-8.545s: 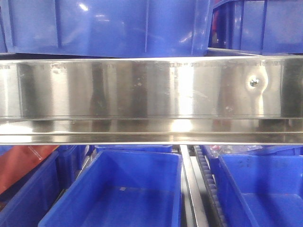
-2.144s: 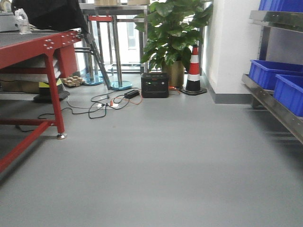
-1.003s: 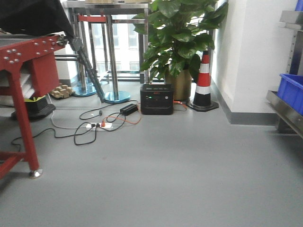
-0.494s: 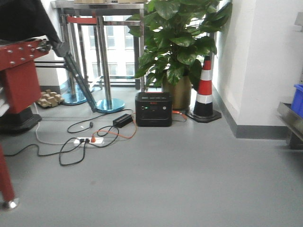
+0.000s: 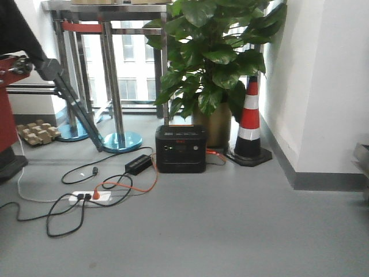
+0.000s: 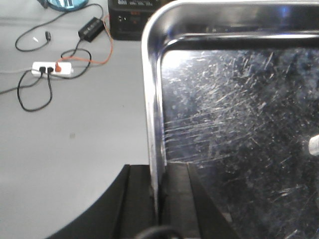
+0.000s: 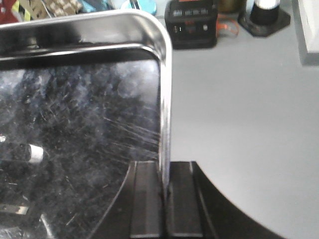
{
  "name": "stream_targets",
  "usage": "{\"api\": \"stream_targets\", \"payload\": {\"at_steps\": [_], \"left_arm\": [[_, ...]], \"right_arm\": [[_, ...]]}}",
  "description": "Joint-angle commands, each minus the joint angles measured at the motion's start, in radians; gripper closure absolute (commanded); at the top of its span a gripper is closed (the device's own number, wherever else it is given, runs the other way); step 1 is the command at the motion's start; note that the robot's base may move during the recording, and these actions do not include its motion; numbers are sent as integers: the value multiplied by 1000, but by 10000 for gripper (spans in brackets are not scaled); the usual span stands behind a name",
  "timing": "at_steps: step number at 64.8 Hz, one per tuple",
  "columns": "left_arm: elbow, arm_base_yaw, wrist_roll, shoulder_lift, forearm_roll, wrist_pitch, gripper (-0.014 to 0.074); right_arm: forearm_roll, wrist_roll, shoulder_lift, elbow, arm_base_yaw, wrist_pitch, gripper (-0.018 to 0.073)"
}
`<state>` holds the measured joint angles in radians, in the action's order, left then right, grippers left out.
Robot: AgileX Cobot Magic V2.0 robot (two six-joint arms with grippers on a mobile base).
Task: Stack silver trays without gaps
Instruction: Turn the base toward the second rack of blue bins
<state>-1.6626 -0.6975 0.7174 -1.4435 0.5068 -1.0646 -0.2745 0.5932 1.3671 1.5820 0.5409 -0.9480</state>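
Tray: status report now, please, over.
Left tool shut on tray rim. Right tool likewise. Tray held above floor. Power box, cables ahead.

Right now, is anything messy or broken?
The silver tray gripped by the left gripper and right gripper is covered in scratches, and loose cables sprawl across the floor. Nothing looks broken.

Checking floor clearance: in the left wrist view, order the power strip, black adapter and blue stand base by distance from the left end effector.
From the left end effector, gripping the tray:
1. Power strip, on the floor, left.
2. Black adapter, farther ahead, left.
3. Blue stand base, top edge, farthest.
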Motion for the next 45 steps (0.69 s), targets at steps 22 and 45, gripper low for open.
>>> {"api": "stream_targets", "payload": {"at_steps": [22,45], "left_arm": [[-6,-5,-14,8,21,14,613],[-6,-5,-14,8,64,16,613]], "right_arm": [[-15,-8,-11,2,1,229,636],[-15,-8,-11,2,1,288,636]]}}
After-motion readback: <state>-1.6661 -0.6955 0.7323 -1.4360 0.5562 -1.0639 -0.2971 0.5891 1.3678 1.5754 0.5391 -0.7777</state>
